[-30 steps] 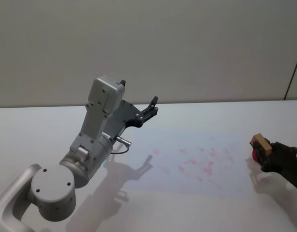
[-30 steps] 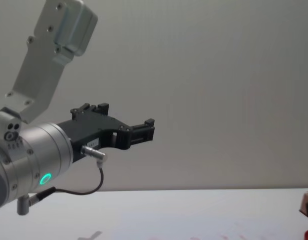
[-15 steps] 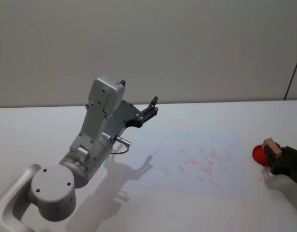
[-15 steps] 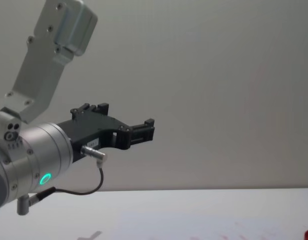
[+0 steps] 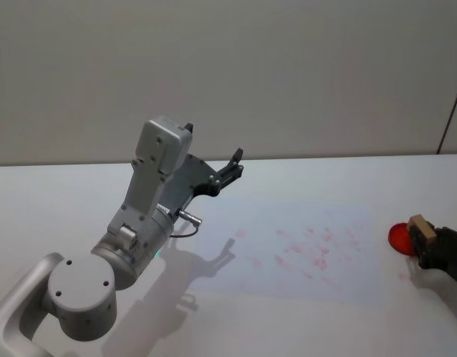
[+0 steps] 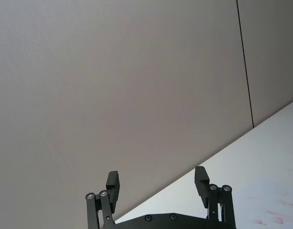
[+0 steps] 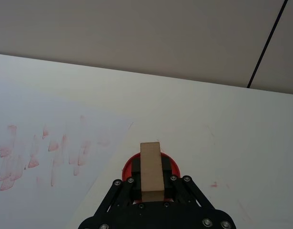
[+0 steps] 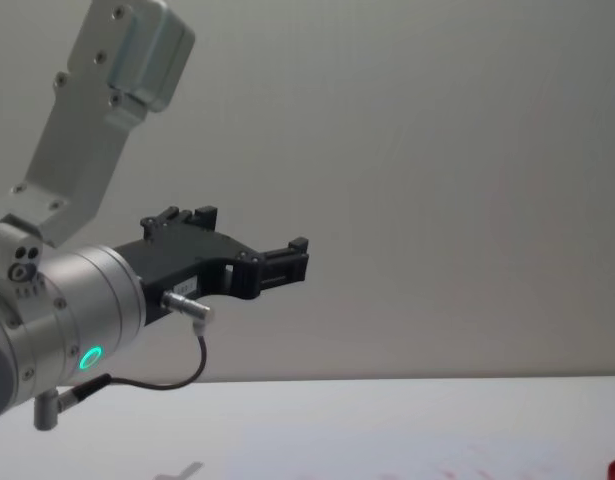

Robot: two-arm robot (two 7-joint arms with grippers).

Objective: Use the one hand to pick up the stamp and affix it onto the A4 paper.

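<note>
White tabletop, plain grey wall behind.

Left gripper: one, parked raised over the table's left, fingers apart, empty.

A4 paper: one flat sheet at centre, faint pink marks; likely thin and easily shifted.

Stamp: one, wooden handle clamped in the right gripper, just right of the sheet, over a red ink pad. Judged rigid, light; the handle's flat sides give the best hold.

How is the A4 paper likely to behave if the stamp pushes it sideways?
The A4 paper lies flat and thin on the smooth white table, so it would probably slide or buckle. Nothing pins it: the stamp in the right gripper sits beside it.
</note>
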